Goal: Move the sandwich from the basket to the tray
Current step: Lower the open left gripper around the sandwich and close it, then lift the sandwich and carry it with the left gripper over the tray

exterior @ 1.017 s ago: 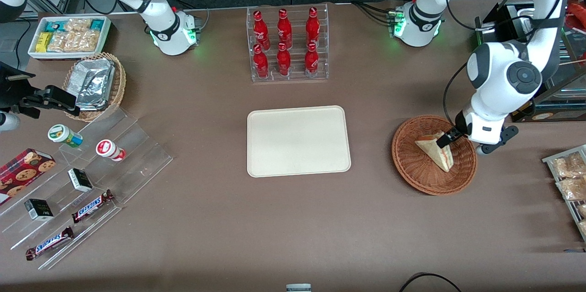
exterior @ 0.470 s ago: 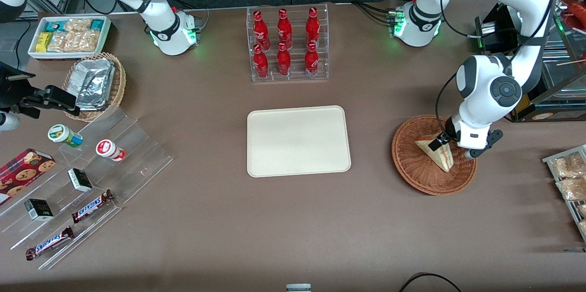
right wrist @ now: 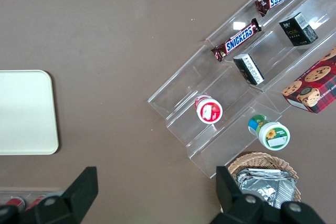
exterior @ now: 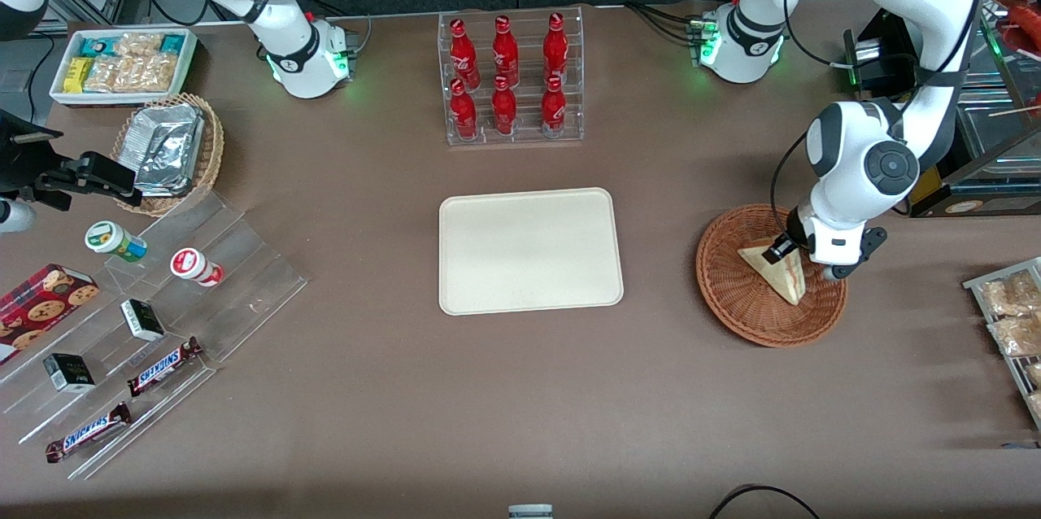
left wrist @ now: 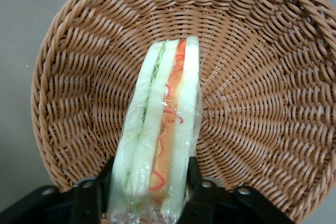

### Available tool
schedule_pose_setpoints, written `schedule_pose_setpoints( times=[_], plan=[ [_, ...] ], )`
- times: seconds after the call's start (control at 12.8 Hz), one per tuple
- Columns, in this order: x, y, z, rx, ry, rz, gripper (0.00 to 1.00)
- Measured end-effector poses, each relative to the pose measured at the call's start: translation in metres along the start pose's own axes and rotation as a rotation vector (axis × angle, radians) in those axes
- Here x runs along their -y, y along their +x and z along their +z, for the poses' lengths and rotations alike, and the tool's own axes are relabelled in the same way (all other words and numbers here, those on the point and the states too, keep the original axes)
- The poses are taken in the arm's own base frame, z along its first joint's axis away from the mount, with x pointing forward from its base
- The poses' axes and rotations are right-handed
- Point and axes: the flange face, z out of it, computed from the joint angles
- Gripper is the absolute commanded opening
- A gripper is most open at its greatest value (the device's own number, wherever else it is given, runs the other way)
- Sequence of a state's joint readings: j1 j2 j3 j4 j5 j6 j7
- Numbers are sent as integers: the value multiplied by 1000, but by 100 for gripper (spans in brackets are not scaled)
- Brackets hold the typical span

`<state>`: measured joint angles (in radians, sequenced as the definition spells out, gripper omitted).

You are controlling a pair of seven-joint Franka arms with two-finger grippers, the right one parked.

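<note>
The sandwich (exterior: 787, 281) is a clear-wrapped white-bread wedge with a red-pink filling stripe. It stands on edge in the reddish-brown wicker basket (exterior: 732, 295) toward the working arm's end of the table. My gripper (exterior: 782, 252) reaches down into the basket, over the end of the wedge farther from the front camera. In the left wrist view the gripper (left wrist: 150, 169) has one black finger (left wrist: 107, 174) pressed against each side of the sandwich (left wrist: 168, 108), which still rests on the basket (left wrist: 252, 103) floor. The cream tray (exterior: 529, 250) lies bare at mid-table, beside the basket.
A clear rack of red bottles (exterior: 511, 80) stands farther from the front camera than the tray. Toward the parked arm's end are a tan basket of foil packets (exterior: 167, 149), a white snack bin (exterior: 122, 63) and a clear stepped shelf (exterior: 146, 316). Snack packets (exterior: 1012, 316) lie beside the basket.
The working arm has lowered and shifted slightly toward the tray, bringing the gripper down onto the sandwich. The sandwich and basket have stayed in place.
</note>
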<state>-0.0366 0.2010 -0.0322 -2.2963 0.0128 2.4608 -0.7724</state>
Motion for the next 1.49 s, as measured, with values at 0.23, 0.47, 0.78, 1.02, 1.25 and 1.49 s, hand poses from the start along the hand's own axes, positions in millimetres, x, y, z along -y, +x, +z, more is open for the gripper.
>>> schedule_pose_setpoints(
  times=[0.23,0.47,0.78,1.02,1.25,1.49],
  plan=[
    [-1,1,-1,-1,-1,-4,0],
    [-18,7,-24,49,48,11,0],
    [-60,14,-91,77,78,57,0],
    [-102,-16,-121,64,71,188,0],
    [-151,-70,-131,46,58,358,0],
    [-203,-131,-122,41,59,485,0]
  ],
)
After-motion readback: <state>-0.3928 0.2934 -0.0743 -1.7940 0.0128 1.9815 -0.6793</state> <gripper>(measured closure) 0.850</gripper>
